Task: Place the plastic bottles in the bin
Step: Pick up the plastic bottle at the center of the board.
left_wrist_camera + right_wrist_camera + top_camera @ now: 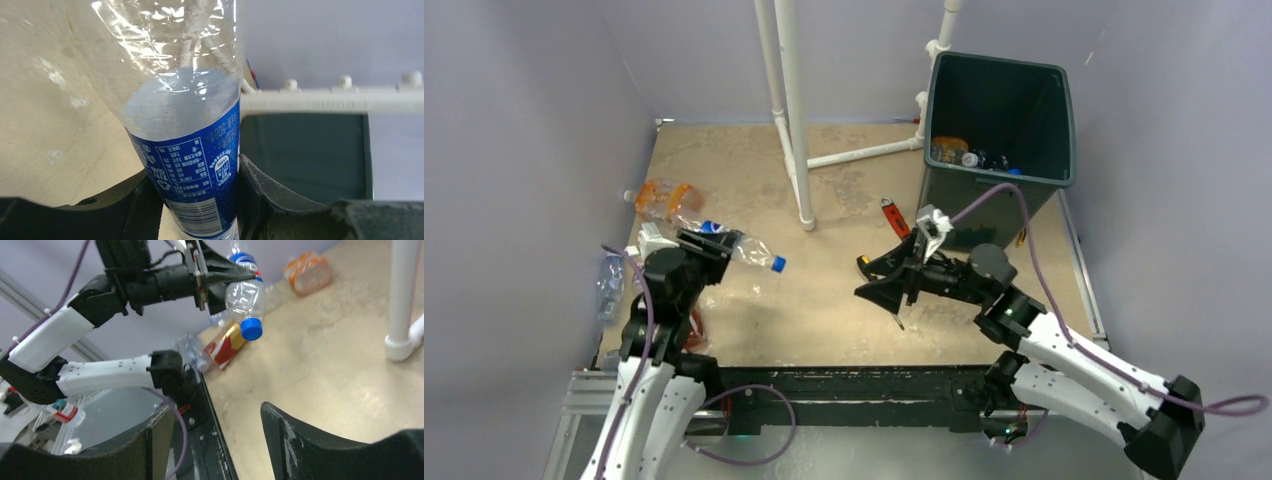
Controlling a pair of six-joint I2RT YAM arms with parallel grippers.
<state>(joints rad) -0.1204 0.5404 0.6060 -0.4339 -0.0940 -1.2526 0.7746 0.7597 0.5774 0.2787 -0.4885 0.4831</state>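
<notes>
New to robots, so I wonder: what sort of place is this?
Likely a robot test cell: plain walls box in a tan table, a left arm and right arm sit at its near edge, and a white pipe frame stands on it.

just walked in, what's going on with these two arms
The left gripper has a blue-label bottle clamped and held clear of the table. The right gripper is open and empty, raised near the green bin, which already holds a few bottles. An orange-tinted bottle and a red-label bottle lie on the table's left side, not yet collected.
</notes>
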